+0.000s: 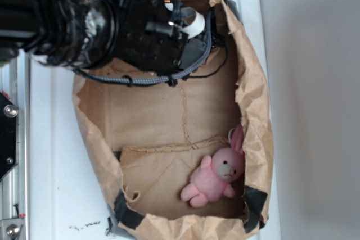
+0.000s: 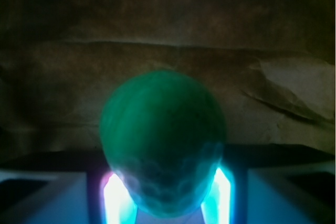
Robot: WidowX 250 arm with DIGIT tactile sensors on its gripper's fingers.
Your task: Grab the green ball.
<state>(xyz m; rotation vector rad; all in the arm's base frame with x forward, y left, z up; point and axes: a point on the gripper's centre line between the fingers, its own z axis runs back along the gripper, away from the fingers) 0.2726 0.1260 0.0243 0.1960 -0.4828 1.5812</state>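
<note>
Wrist view gives you the clearest answer: the green ball (image 2: 163, 142) sits between the two glowing fingers (image 2: 116, 200), one lit pad showing at its lower left and one at its lower right; both pads lie against the ball's sides, so the fingers are pinching the ball. Its lower half shows a faint netted texture, the upper half is dark green and blurred; behind it you see only creased brown paper in shadow.

Exterior view shows you the brown paper bag (image 1: 256, 82) lying open on the white bench (image 1: 53, 155), its rim torn and crumpled, dark tape patches at the near corners. The black arm (image 1: 67, 18) comes in from the upper left and the gripper (image 1: 188, 32) reaches into the bag's upper end — close to the crumpled wall there; a braided grey cable (image 1: 140, 80) loops under it. You cannot see the ball itself from this side, since the gripper body covers it; a white part shows at the tip.

A pink plush bunny (image 1: 216, 175) lies in the bag's lower right corner, one ear against the right wall — well apart from the gripper; a metal rail (image 1: 11, 139) runs along the left edge.
</note>
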